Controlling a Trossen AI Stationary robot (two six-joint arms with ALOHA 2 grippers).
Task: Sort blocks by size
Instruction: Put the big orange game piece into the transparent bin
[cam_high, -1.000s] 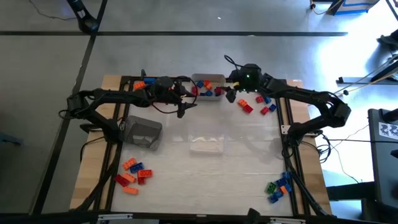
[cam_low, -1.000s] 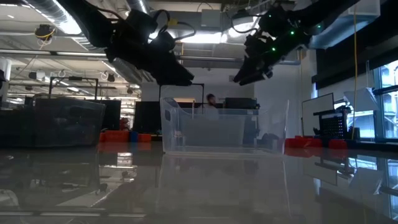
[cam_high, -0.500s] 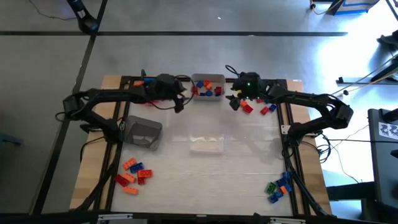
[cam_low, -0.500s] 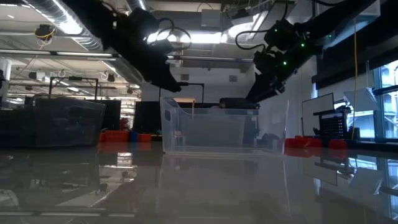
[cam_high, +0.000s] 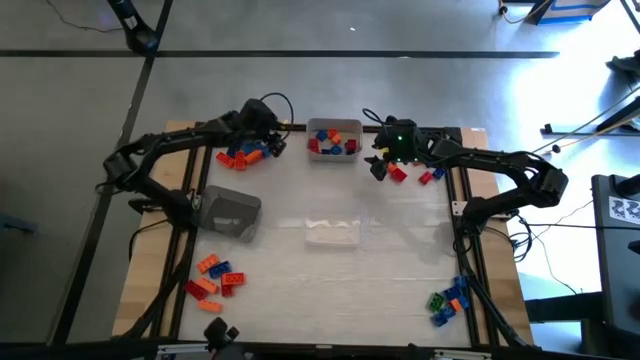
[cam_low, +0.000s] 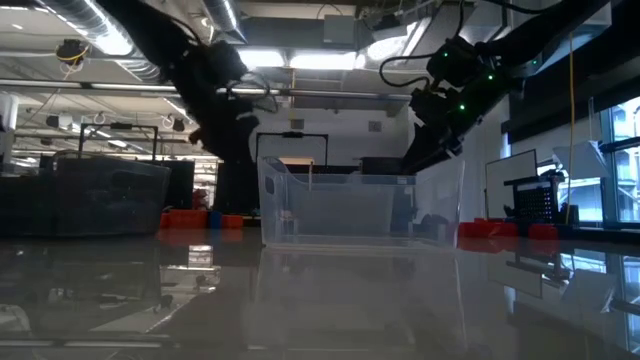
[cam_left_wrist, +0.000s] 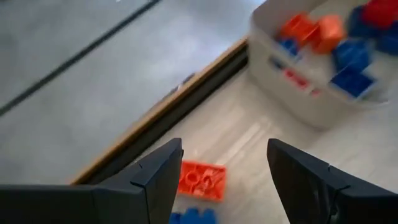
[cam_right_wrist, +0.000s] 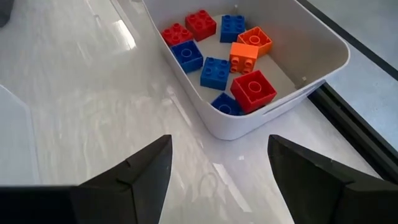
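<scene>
Left gripper (cam_left_wrist: 224, 180), jaws wide and empty, is hovering over orange block (cam_left_wrist: 201, 180), lying at 11 o'clock.

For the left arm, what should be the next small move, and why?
Probably lower the left pincer onto the orange block. Its fingers are open and empty, and this block lies on the table right between them, outside the white bin that already holds several blocks.

Grey floor (cam_high: 420, 25); bright ceiling lights (cam_low: 290, 60) beyond.
</scene>
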